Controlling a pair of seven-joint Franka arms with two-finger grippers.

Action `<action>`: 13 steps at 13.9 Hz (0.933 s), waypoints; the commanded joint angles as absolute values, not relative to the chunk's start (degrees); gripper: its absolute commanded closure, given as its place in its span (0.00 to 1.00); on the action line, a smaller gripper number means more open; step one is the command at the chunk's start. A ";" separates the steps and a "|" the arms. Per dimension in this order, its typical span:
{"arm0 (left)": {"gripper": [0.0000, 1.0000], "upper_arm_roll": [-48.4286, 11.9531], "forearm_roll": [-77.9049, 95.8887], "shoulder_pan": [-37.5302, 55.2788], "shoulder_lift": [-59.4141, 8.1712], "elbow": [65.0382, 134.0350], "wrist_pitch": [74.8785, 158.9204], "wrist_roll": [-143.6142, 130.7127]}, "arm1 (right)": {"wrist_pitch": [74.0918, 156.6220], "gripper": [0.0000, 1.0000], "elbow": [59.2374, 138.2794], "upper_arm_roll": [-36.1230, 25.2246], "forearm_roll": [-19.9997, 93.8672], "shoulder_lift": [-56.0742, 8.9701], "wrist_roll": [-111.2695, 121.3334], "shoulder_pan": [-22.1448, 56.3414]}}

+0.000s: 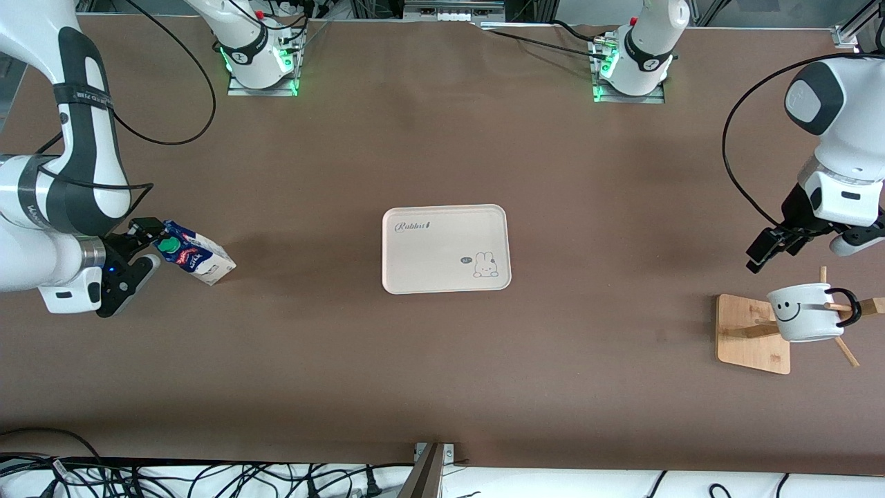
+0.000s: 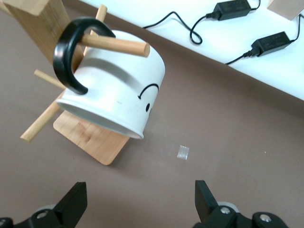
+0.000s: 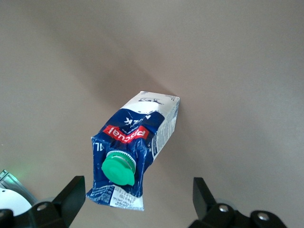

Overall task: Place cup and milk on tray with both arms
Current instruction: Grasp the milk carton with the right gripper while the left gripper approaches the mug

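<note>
Cream tray, one milk, one cup, two open hands.

Tray lies flat at frame centre, bare, "Rabbit" script at its upper corner and bunny drawing at its lower corner. Milk stands at centre-left of frame toward the right arm's end of the table, green cap facing the right gripper, whose open fingers bracket the carton's top. Cup hangs by its black handle on a peg of the wooden stand at lower right of frame, with the left gripper just above it in frame, fingers apart, touching nothing.
</note>
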State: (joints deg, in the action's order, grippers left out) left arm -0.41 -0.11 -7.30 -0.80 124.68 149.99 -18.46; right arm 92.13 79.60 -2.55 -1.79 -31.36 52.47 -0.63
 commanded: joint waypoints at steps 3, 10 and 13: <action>0.00 -0.97 12.70 -9.31 -4.29 124.64 156.96 -6.88 | 92.46 0.00 79.80 -2.02 0.78 -33.48 53.53 -1.93; 0.00 -0.97 30.50 -9.49 -11.08 117.16 157.15 8.53 | 90.10 0.00 80.24 -1.85 3.50 -33.66 52.56 -1.76; 0.21 -1.05 30.15 -9.49 -11.07 117.16 157.15 8.53 | 88.68 0.00 80.24 -2.02 4.92 -33.57 52.82 -2.28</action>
State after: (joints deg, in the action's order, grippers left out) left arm -0.68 28.89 -9.23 -10.77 118.09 157.17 6.32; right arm 89.70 79.62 -2.49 3.90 -34.22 52.45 -1.15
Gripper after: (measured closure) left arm 0.044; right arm 0.000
